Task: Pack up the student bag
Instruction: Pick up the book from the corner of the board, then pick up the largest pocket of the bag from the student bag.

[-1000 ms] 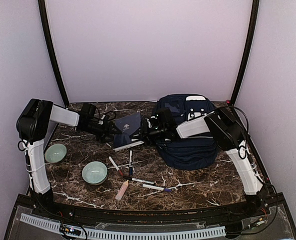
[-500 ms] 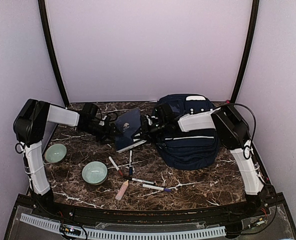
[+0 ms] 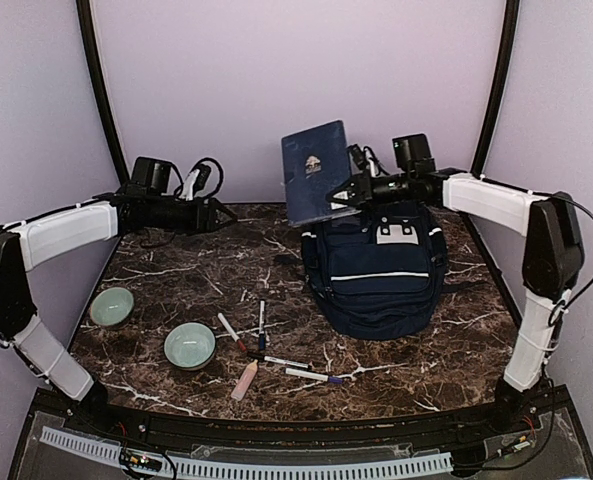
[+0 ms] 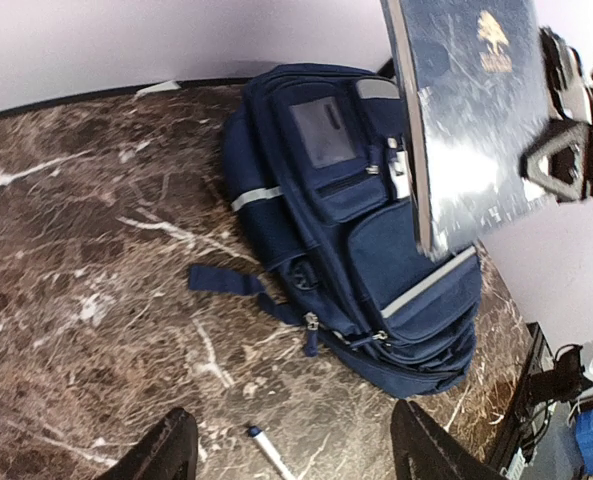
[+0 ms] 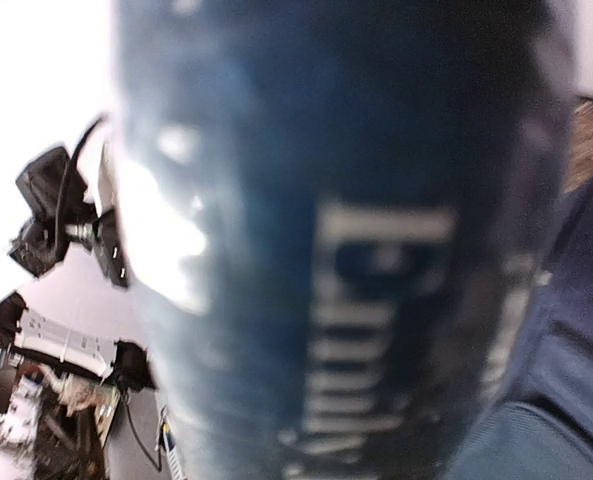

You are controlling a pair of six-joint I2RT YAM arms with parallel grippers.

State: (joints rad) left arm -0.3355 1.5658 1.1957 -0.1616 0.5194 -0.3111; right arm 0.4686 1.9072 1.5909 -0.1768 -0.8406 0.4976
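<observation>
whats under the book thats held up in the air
The student bag lies on the table below the book, which the right claw grips by its edge. The book hides part of the bag's far end, so whether it is open cannot be seen.

We see a blurred navy book (image 5: 326,200) filling most of the frame, with pale lettering on it. The student bag (image 5: 566,380) shows at lower right, and a dark device (image 5: 51,195) with a cable at left.

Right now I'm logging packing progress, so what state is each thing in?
student bag: lying flat, front up.
book: held in the air, tilted.
right gripper: jaws shut on book.
left gripper: jaws open, empty.
two bowls: upright, empty.
pens: loose on table.
</observation>
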